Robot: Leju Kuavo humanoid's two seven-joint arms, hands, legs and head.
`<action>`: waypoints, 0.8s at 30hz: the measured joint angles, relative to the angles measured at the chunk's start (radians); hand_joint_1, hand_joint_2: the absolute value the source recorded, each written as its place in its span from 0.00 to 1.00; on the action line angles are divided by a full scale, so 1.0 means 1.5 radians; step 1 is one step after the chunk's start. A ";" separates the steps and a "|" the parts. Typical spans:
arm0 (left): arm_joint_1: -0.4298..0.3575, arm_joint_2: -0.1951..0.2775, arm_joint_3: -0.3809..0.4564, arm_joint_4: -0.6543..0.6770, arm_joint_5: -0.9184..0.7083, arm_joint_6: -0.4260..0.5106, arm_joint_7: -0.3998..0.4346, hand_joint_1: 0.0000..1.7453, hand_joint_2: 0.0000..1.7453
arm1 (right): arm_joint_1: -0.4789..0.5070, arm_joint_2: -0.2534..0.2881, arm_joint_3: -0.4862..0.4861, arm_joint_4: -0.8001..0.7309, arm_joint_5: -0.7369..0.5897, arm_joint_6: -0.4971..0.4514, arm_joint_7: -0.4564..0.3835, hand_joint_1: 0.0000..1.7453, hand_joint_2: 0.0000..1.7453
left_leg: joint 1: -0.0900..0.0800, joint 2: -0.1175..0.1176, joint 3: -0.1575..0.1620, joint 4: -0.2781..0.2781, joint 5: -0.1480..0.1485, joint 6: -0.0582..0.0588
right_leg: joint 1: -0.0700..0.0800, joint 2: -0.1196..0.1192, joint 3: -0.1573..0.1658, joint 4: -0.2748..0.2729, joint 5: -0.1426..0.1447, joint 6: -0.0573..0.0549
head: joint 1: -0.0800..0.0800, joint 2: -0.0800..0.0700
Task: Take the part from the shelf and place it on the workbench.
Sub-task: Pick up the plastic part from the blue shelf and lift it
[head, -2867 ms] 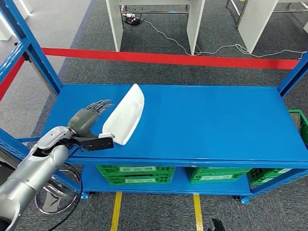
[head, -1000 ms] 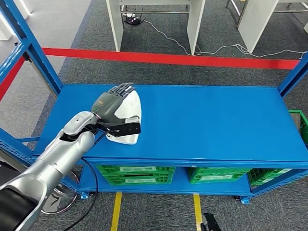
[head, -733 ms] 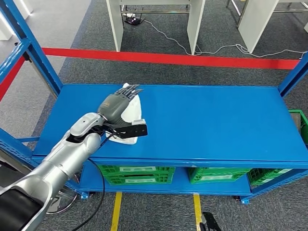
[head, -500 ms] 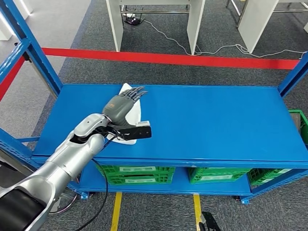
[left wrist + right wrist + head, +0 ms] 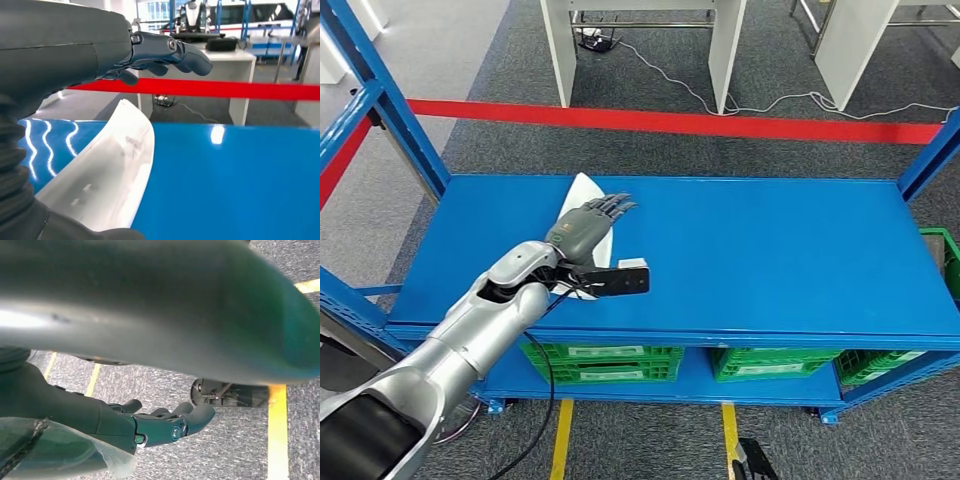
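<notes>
The white curved plastic part (image 5: 581,190) lies on the blue shelf (image 5: 743,250), toward its left end. My left hand (image 5: 586,228) reaches over it from the front left, fingers stretched out flat above it and covering most of it. In the left wrist view the part (image 5: 109,175) lies below the outstretched fingers (image 5: 166,50), with a clear gap between them; the thumb is beside the part's near edge. The hand holds nothing. My right hand (image 5: 158,426) hangs down over the floor, fingers loosely extended and empty.
Blue uprights (image 5: 384,100) frame the shelf's left end, and another (image 5: 927,160) its right. Green crates (image 5: 603,362) sit on the lower level. A raised red barrier band (image 5: 682,122) and white table legs (image 5: 724,50) lie beyond the shelf.
My left hand has travelled from the part's left side to right over it, reaching farther right and forward. The part appears to have turned slightly, its far tip now more to the left.
</notes>
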 joint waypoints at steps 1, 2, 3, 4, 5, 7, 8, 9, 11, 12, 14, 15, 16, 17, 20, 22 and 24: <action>0.000 -0.001 -0.004 0.000 -0.008 -0.009 0.008 0.00 1.00 | 0.000 0.000 0.000 0.000 -0.001 0.000 -0.002 0.00 0.00 | 0.000 0.000 0.000 0.000 0.000 0.000 | 0.000 0.000 0.000 0.000 0.000 0.000 | 0.000 0.000; -0.001 -0.001 -0.009 0.000 -0.016 -0.017 0.017 0.00 1.00 | 0.000 0.000 0.000 0.000 -0.002 0.000 -0.004 0.00 0.00 | 0.000 0.000 0.000 0.000 0.000 0.000 | 0.000 0.000 0.000 0.000 0.000 0.000 | 0.000 0.000; -0.001 -0.002 -0.014 0.000 -0.024 -0.024 0.028 0.00 1.00 | 0.000 0.000 0.000 0.000 -0.003 0.000 -0.005 0.00 0.00 | 0.000 0.000 0.000 0.000 0.000 0.000 | 0.000 0.000 0.000 0.000 0.000 0.000 | 0.000 0.000; -0.002 -0.002 -0.018 0.001 -0.031 -0.032 0.039 0.00 1.00 | 0.000 0.000 0.000 0.000 -0.004 0.000 -0.006 0.00 0.00 | 0.000 0.000 0.000 0.000 0.000 0.000 | 0.000 0.000 0.000 0.000 0.000 0.000 | 0.000 0.000; -0.003 -0.003 -0.023 0.001 -0.038 -0.037 0.049 0.00 1.00 | 0.000 0.000 0.000 0.000 -0.004 0.000 -0.007 0.00 0.00 | 0.000 0.000 0.000 0.000 0.000 0.000 | 0.000 0.000 0.000 0.000 0.000 0.000 | 0.000 0.000; -0.006 -0.003 -0.032 0.003 -0.054 -0.045 0.067 0.00 1.00 | 0.000 0.000 0.000 0.000 -0.006 0.000 -0.008 0.00 0.00 | 0.000 0.000 0.000 0.000 0.000 0.000 | 0.000 0.000 0.000 0.000 0.000 0.000 | 0.000 0.000; -0.008 -0.003 -0.037 0.005 -0.063 -0.047 0.075 0.00 1.00 | 0.000 0.000 -0.001 0.000 -0.006 0.000 -0.009 0.00 0.00 | 0.000 0.000 0.000 0.000 0.000 0.000 | 0.000 0.000 0.000 0.000 0.000 0.000 | 0.000 0.000; -0.010 -0.004 -0.041 0.006 -0.073 -0.049 0.081 0.00 1.00 | 0.000 0.000 -0.001 0.000 -0.006 0.000 -0.010 0.00 0.00 | 0.000 0.000 0.000 0.000 0.000 0.000 | 0.000 0.000 0.000 0.000 0.000 0.000 | 0.000 0.000; -0.015 -0.003 -0.051 0.009 -0.091 -0.056 0.090 0.00 1.00 | 0.000 0.000 -0.001 0.000 -0.006 0.000 -0.013 0.00 0.00 | 0.000 0.000 0.000 0.000 0.000 0.000 | 0.000 0.000 0.000 0.000 0.000 0.000 | 0.000 0.000; -0.017 -0.003 -0.056 0.011 -0.099 -0.059 0.093 0.00 1.00 | 0.000 0.000 -0.001 0.000 -0.006 0.000 -0.014 0.00 0.00 | 0.000 0.000 0.000 0.000 0.000 0.000 | 0.000 0.000 0.000 0.000 0.000 0.000 | 0.000 0.000; -0.021 -0.003 -0.064 0.014 -0.110 -0.062 0.098 0.00 1.00 | 0.000 0.000 -0.001 0.000 -0.006 0.000 -0.016 0.00 0.00 | 0.000 0.000 0.000 0.000 0.000 0.000 | 0.000 0.000 0.000 0.000 0.000 0.000 | 0.000 0.000; -0.022 -0.003 -0.067 0.016 -0.114 -0.063 0.100 0.00 1.00 | 0.000 0.000 -0.001 0.000 -0.006 0.000 -0.016 0.00 0.00 | 0.000 0.000 0.000 0.000 0.000 0.000 | 0.000 0.000 0.000 0.000 0.000 0.000 | 0.000 0.000; -0.023 -0.003 -0.070 0.017 -0.117 -0.064 0.101 0.00 1.00 | 0.000 0.000 -0.001 0.000 -0.006 0.000 -0.017 0.00 0.00 | 0.000 0.000 0.000 0.000 0.000 0.000 | 0.000 0.000 0.000 0.000 0.000 0.000 | 0.000 0.000; -0.025 -0.003 -0.073 0.018 -0.120 -0.064 0.102 0.00 1.00 | 0.000 0.000 -0.002 0.000 -0.006 0.001 -0.018 0.00 0.00 | 0.000 0.000 0.000 0.000 0.000 0.000 | 0.000 0.000 0.000 0.000 0.000 0.000 | 0.000 0.000; -0.027 -0.003 -0.080 0.022 -0.128 -0.064 0.105 0.00 1.00 | 0.000 0.000 -0.002 0.000 -0.006 0.002 -0.021 0.00 0.00 | 0.000 0.000 0.000 0.000 0.000 0.000 | 0.000 0.000 0.000 0.000 0.000 0.000 | 0.000 0.000; -0.027 -0.003 -0.083 0.024 -0.130 -0.064 0.105 0.00 1.00 | 0.000 0.000 -0.002 0.000 -0.006 0.003 -0.022 0.00 0.00 | 0.000 0.000 0.000 0.000 0.000 0.000 | 0.000 0.000 0.000 0.000 0.000 0.000 | 0.000 0.000; -0.027 -0.003 -0.085 0.025 -0.131 -0.064 0.106 0.00 1.00 | 0.000 0.000 -0.002 0.000 -0.006 0.004 -0.023 0.00 0.00 | 0.000 0.000 0.000 0.000 0.000 0.000 | 0.000 0.000 0.000 0.000 0.000 0.000 | 0.000 0.000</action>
